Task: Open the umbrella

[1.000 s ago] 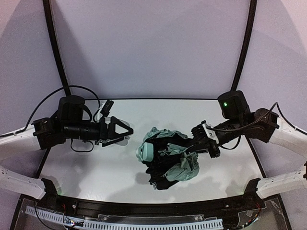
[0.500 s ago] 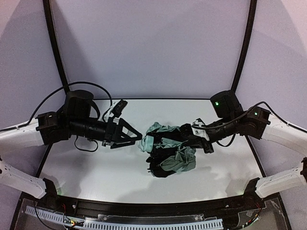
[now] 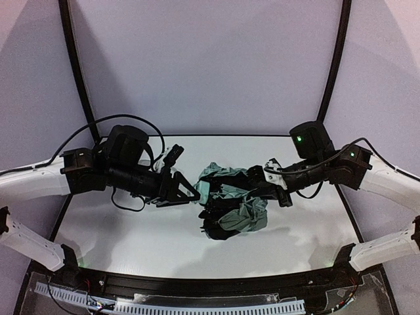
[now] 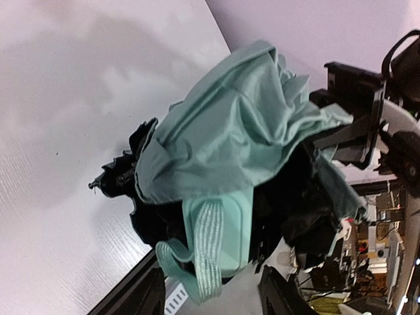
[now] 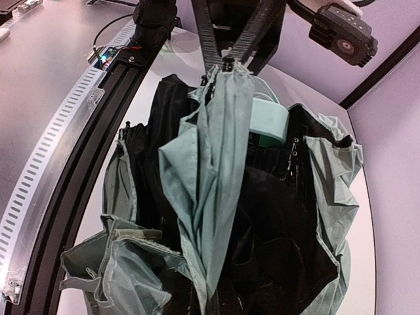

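From above, your left pincer [image 3: 195, 194] is spread wide, just beside the umbrella [image 3: 233, 207] bunched up mid-table [image 3: 131, 230]. Your right pincer [image 3: 261, 180] is holding it by the fabric.

Left wrist: the green handle [image 4: 226, 236] lies between the spread fingers [image 4: 141, 298].

Right wrist: crumpled fabric blocks much of the view.

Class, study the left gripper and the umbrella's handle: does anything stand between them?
Nothing visible does. The left gripper is open and points at the umbrella; in its wrist view the pale green handle sits just ahead of the fingers, with only its own strap dangling nearby.
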### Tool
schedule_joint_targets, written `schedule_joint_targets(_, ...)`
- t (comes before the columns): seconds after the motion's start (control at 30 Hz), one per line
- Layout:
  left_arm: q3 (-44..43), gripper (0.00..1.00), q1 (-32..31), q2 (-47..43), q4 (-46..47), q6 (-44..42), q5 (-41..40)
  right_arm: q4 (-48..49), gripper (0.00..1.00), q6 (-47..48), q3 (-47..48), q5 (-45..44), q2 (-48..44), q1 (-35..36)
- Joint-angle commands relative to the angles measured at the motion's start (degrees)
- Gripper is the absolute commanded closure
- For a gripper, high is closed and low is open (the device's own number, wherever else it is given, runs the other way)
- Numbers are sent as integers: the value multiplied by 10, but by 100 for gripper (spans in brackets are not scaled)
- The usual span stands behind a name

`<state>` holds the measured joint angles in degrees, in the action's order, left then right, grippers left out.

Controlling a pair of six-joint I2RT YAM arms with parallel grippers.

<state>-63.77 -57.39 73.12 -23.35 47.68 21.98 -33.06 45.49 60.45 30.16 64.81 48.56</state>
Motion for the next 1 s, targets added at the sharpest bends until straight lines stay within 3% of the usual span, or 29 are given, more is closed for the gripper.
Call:
schedule_joint_targets(0.0,-3,50,1,12,38,23,-10,41,100,-7,27,30,-12,-5)
schedule_joint_targets(0.37,-1,57,1,56,100,46,31,50,100,-11,35,41,-2,-5)
schedule_joint_targets(0.47,2,70,0,65,139,55,44,48,100,-11,33,34,5,-5)
schedule_joint_targets(0.53,2,91,0,71,154,57,44,51,100,-15,29,24,8,-5)
schedule_joint_targets(0.6,4,99,1,71,161,55,34,69,100,-28,21,-2,8,-5)
schedule_joint_targets(0.63,4,99,1,69,159,52,26,90,96,-42,11,-27,5,-5)
schedule_joint_targets(0.67,5,99,1,66,152,46,13,114,83,-58,0,-57,1,-5)
schedule_joint_targets(0.77,5,99,0,37,111,20,-62,185,16,-136,-35,-147,-25,-5)
schedule_joint_targets(0.8,7,99,0,27,97,13,-102,213,3,-175,-48,-181,-35,-5)
schedule_joint_targets(0.9,17,99,0,-2,93,11,-234,281,1,-300,-79,-272,-64,-5)
schedule_joint_targets(0.97,25,99,0,-12,120,6,-300,308,1,-451,-98,-363,-77,-5)
